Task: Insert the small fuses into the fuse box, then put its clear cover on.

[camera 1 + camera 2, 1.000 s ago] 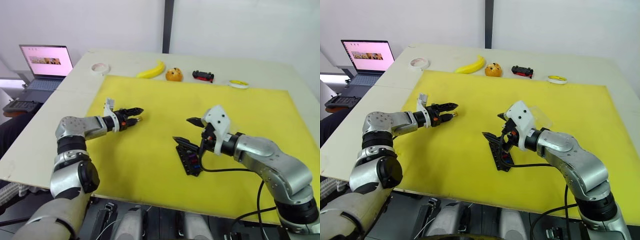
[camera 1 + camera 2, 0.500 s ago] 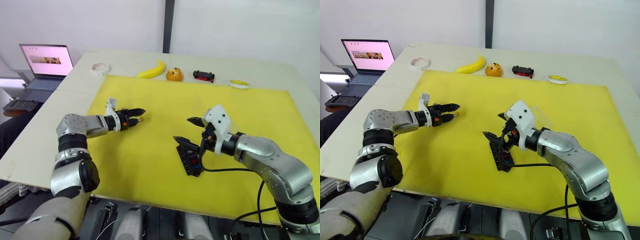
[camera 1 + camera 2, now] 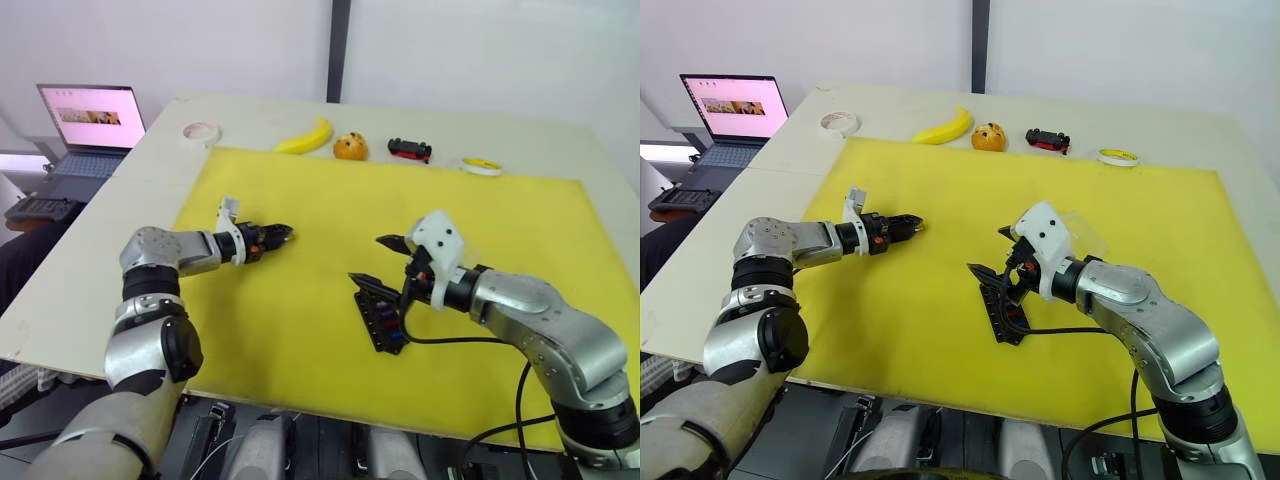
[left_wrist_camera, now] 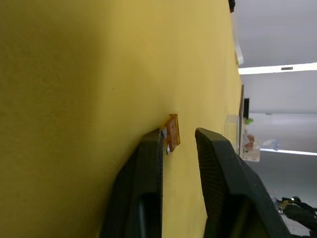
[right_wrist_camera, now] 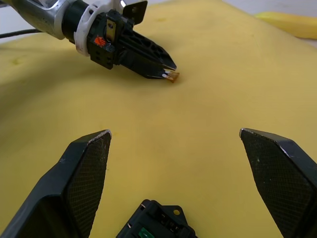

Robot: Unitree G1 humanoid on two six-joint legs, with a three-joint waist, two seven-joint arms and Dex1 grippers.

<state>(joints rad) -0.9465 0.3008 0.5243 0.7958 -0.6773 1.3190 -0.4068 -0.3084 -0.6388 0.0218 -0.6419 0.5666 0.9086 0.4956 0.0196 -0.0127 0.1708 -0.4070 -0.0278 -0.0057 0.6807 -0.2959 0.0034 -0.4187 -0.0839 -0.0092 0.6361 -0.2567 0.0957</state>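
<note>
Amber fuse (image 4: 172, 133) sat low over the yellow mat (image 3: 300, 200) in my left end effector (image 3: 283, 235), fingers pinching it for carrying, while my right end effector (image 3: 380, 262) gaped wide above the black fuse box (image 3: 380, 318), ready to steady it.

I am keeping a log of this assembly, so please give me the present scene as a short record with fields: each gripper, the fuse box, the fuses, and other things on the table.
left gripper: fingers slightly apart, an orange-brown fuse at their tips, low over the yellow mat
right gripper: wide open, above the fuse box
fuse box: on the mat, under the right gripper
fuses in box: several coloured ones seated; exact count unclear
clear cover: cannot tell where it is
far edge of table: banana, orange, toy car, two tape rolls
beside table: open laptop
</note>
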